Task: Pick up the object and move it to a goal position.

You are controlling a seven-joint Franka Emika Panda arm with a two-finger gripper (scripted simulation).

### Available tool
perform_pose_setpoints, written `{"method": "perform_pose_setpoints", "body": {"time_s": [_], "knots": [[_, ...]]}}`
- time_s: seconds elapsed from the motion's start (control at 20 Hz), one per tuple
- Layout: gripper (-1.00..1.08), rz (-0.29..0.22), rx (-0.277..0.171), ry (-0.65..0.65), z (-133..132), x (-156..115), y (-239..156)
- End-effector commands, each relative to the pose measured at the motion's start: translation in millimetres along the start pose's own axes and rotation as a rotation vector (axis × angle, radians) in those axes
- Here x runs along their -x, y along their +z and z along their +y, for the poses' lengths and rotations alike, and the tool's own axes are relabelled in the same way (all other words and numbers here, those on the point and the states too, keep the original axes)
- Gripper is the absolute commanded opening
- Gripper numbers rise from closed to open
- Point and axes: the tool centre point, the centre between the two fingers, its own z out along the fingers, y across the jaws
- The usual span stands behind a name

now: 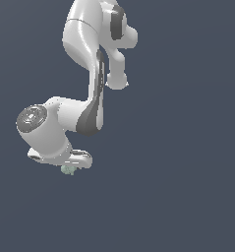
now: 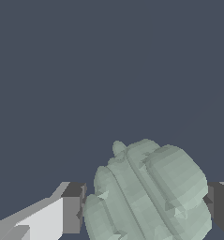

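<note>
Pale grey-green, lumpy, mottled ball point(image 2: 148, 192) sits clamped between the dark pads point(image 2: 75, 208) of the white gripper point(image 1: 70, 166), jaws closed on its sides to carry it goalward

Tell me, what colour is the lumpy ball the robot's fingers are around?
The ball is pale grey-green with mottled patches, clearest in the wrist view.

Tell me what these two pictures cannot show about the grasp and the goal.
- Exterior view: the end effector hides most of the pale green ball; the fingers are not visible.
- Wrist view: the lower edge cuts off the ball; contact with the finger pads is uncertain.
- No goal marker is visible.
</note>
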Motion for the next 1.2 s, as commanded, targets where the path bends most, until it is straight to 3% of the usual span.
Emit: {"method": "perform_pose_setpoints", "body": {"time_s": [0.0, 0.5, 1.15], "knots": [[-1.00, 0.000, 0.000, -0.001, 8, -8, -5], [-1.00, -0.001, 0.000, -0.001, 31, -31, -19], [-1.00, -0.001, 0.000, -0.001, 38, -39, -24]]}}
